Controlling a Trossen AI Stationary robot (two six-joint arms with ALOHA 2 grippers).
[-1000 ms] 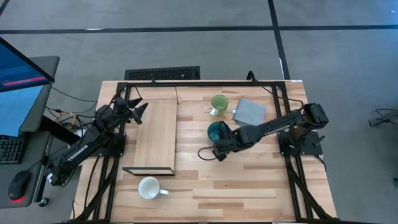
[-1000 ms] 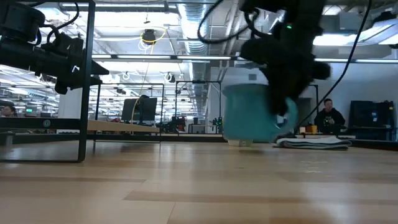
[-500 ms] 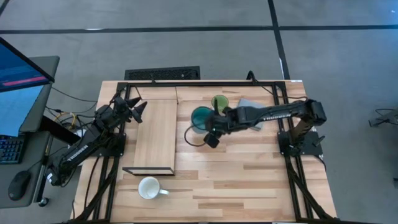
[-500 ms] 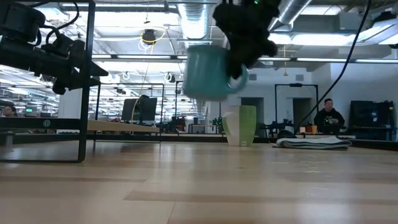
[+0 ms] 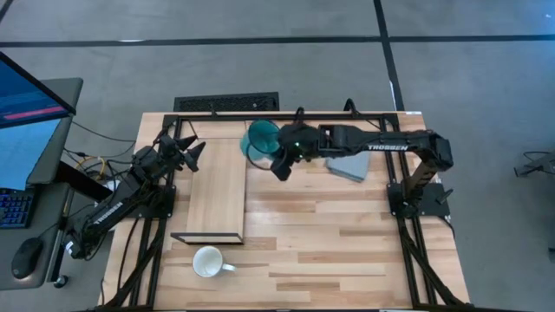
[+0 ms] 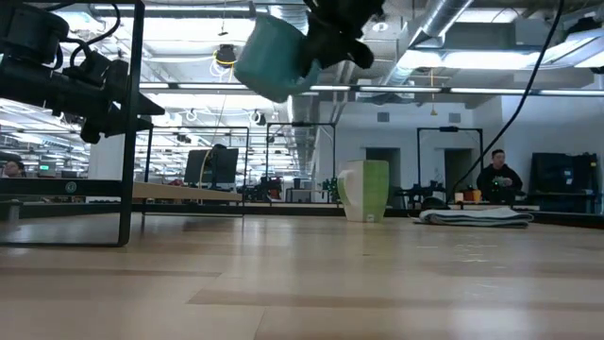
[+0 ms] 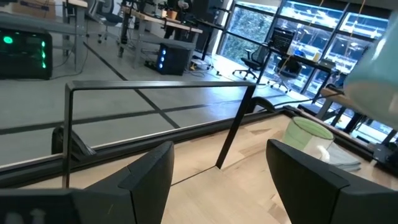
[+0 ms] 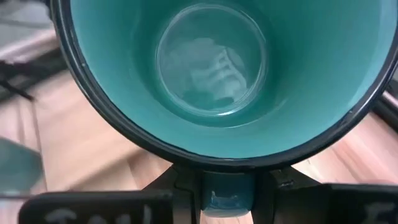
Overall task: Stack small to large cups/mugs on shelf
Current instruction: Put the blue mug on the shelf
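My right gripper [image 5: 276, 154] is shut on the large teal mug [image 5: 260, 139], held high above the table just right of the shelf's far end; the low view shows the mug [image 6: 274, 57] tilted. The light green mug [image 6: 366, 191] stands upright on the tabletop and is hidden under my right arm in the high view. The white mug [image 5: 208, 260] sits near the table's near edge. The light-wood shelf [image 5: 217, 186] stands raised above the table on its black frame. My left gripper [image 5: 186, 152] hovers open by the shelf's far left corner. My right gripper pinches the teal mug's handle [image 8: 227, 200] between its two fingers [image 8: 180, 186], just below the rim. It comes slanting down from the table's right. The mug is lifted clear and tilted, and its open mouth [image 8: 211, 62] faces the wrist camera.
A folded grey pad [image 5: 351, 160] lies right of the green mug. A black metal frame [image 5: 208, 236] stands at the shelf's near end, and black rails run round the table's edge. A person [image 6: 497, 175] sits in the room far behind.
My right gripper has carried the teal mug from the table's middle up and toward the far left, near the shelf's far end. The mug has risen from near the tabletop to high above it and has tipped. The green mug now shows in the low view.
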